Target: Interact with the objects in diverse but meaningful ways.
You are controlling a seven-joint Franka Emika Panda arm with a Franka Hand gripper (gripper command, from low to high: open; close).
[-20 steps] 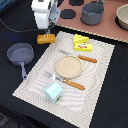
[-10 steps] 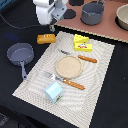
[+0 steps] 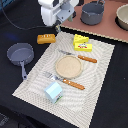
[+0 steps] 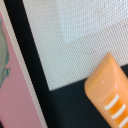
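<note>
The golden-brown bread loaf point(image 3: 46, 38) lies just off the placemat's far-left corner; it also shows in the wrist view point(image 4: 107, 93) as an orange block. The cheese wedge point(image 3: 79, 38) sits just behind the yellow box with red label point(image 3: 85, 47) on the placemat's far side. The blue-and-white milk carton point(image 3: 54, 92) stands at the placemat's near edge. My gripper point(image 3: 57, 26) hangs above the placemat's far-left corner, apart from the loaf, holding nothing that I can see. Its fingers are too blurred to read and do not show in the wrist view.
A tan plate point(image 3: 68, 66) sits mid-placemat, with an orange-handled knife point(image 3: 86, 58) behind it and a fork point(image 3: 65, 81) in front. A grey pan point(image 3: 19, 53) lies at the exterior view's left. A grey pot and a beige bowl stand on the pink surface point(image 4: 10, 95).
My gripper has moved toward the exterior view's right, from over the dark table to above the placemat's far corner. The objects have not moved.
</note>
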